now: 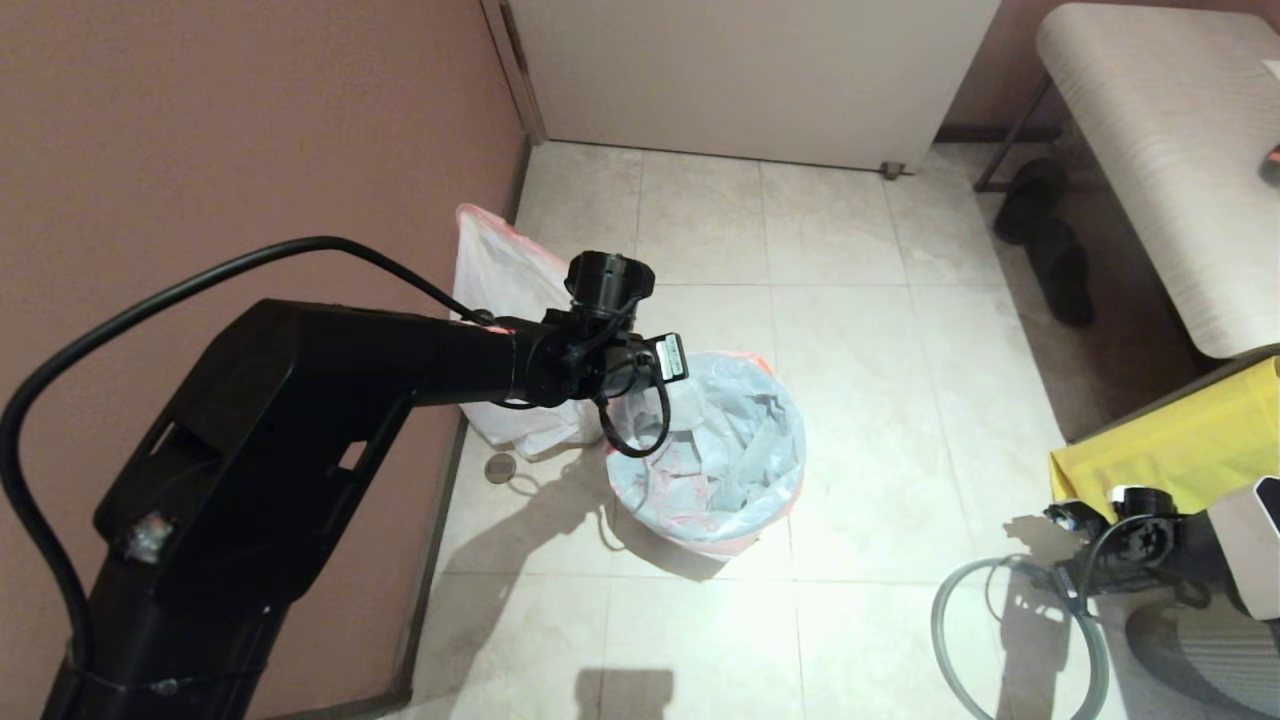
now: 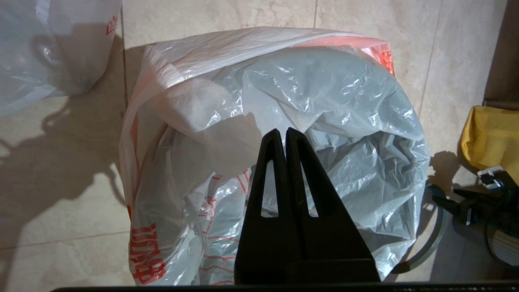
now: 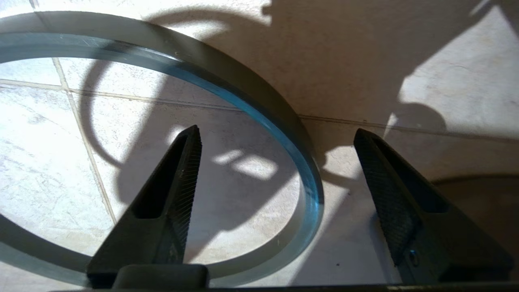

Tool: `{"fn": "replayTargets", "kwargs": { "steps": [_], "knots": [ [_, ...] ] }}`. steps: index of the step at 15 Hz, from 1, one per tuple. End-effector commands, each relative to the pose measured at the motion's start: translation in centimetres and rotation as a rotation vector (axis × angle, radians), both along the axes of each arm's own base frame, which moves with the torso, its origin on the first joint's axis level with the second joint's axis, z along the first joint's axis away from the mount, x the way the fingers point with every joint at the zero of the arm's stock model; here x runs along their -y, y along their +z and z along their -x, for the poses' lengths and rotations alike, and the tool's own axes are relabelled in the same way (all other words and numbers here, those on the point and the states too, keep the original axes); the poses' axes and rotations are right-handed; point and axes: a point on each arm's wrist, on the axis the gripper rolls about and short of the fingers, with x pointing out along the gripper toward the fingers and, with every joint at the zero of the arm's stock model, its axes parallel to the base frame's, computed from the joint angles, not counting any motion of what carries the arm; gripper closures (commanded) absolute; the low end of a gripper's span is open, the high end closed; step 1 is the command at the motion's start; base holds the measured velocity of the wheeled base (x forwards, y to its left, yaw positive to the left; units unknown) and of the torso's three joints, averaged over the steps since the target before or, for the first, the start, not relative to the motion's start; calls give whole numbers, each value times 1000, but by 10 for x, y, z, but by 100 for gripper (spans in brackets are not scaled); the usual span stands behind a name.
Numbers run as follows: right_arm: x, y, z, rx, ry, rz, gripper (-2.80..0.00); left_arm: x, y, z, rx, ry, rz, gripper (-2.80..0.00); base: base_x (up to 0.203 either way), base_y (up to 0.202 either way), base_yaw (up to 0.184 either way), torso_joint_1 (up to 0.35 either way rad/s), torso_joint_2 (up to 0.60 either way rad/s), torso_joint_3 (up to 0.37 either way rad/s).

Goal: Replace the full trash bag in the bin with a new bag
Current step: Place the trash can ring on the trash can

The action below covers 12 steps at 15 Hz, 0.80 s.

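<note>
The new bag (image 1: 720, 450) lies spread over the bin's mouth, translucent white with pink-red edges and red print, its middle sagging inside. The plastic hides the bin itself. My left gripper (image 2: 284, 132) hangs shut just above the bag's (image 2: 336, 101) crumpled inside, with nothing between its fingers. The full trash bag (image 1: 500, 290) stands on the floor against the wall, behind and left of the bin. The grey ring rim (image 3: 251, 93) lies flat on the tiles at the lower right. My right gripper (image 3: 277, 134) hovers open over the ring, its arc passing between the fingers untouched.
A large yellow bag (image 1: 1170, 450) sits at the right, just behind the right gripper (image 1: 1075, 530). A padded bench (image 1: 1170, 150) and dark slippers (image 1: 1050, 240) are at the far right. The brown wall (image 1: 250, 150) runs along the left, a white door (image 1: 750, 70) behind.
</note>
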Motion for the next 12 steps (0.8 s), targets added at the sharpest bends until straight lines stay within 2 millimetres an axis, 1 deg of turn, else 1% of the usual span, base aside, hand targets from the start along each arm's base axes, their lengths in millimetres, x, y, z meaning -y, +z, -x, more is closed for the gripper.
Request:
{"fn": "replayTargets", "kwargs": {
  "steps": [1,3,4,5,12],
  "knots": [
    [-1,-14,3,-17,4,-7,-280,3,-5,-1,-7,-1,-4,0,0,0,0,0,0,0],
    [0,-24,7,-31,0,-14,-280,4,-5,0,-7,-2,-2,0,0,0,0,0,0,0],
    [3,-31,10,-35,1,-11,0,4,-4,0,-5,-2,-1,0,0,0,0,0,0,0],
    [7,-34,11,-21,1,-7,0,9,-5,3,-7,-14,-3,0,0,0,0,0,0,0],
    [5,-37,15,-36,10,-37,0,9,-4,4,-3,-9,-4,0,0,0,0,0,0,0]
  ]
}}
